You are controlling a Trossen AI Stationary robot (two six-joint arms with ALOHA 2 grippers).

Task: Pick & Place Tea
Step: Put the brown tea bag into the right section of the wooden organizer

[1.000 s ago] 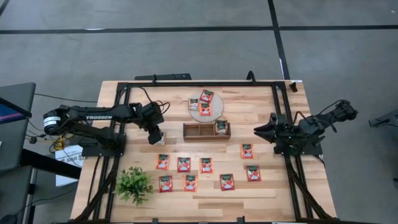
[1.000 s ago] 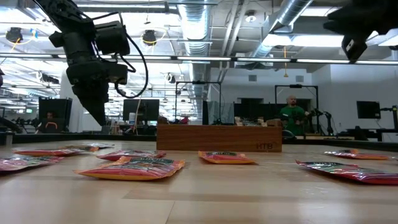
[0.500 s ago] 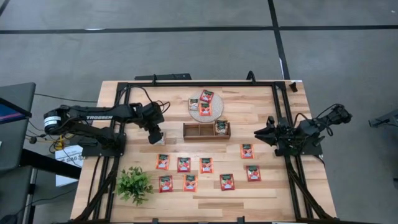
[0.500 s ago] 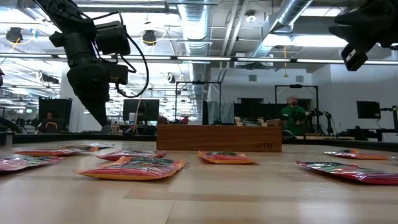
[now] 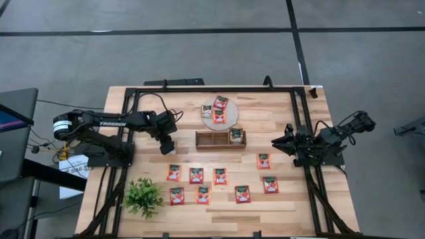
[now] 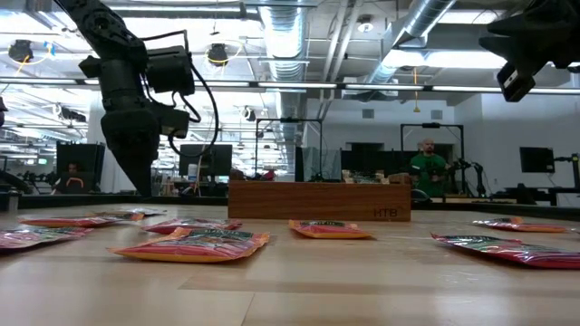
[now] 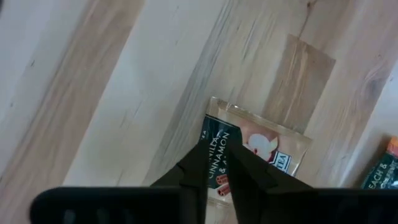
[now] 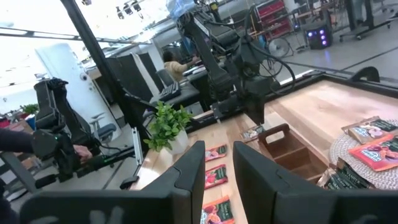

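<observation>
The left gripper (image 5: 167, 145) hung over bare table just left of the wooden tray (image 5: 220, 139), fingers pointing down. In the left wrist view its fingers (image 7: 200, 163) stood nearly closed, a thin gap between them, with a cinnamon sachet (image 7: 255, 149) lying flat on the wood behind the tips. Whether the tips already pinched its edge or only stood in front of it — I could not tell.

Tea positions: a double row of red-orange sachets (image 5: 219, 176) lay on the near half of the table, three sachets sat on the round mat (image 5: 208, 121), and one sachet (image 5: 235, 135) was in the tray's right compartment.

Judgement on the step in hand: this looked like a pick of the flat sachet beside the tray. A flat packet gives little to grip, so the tips should come down astride one edge, press lightly on the wood, and close fully before any lift. A skewed approach would likely push the sachet away instead of catching it.

The right gripper (image 5: 277, 141) waited at the table's right side, above the wood and well apart from any sachet. Its fingers (image 8: 189, 168) stood moderately apart and held nothing.
</observation>
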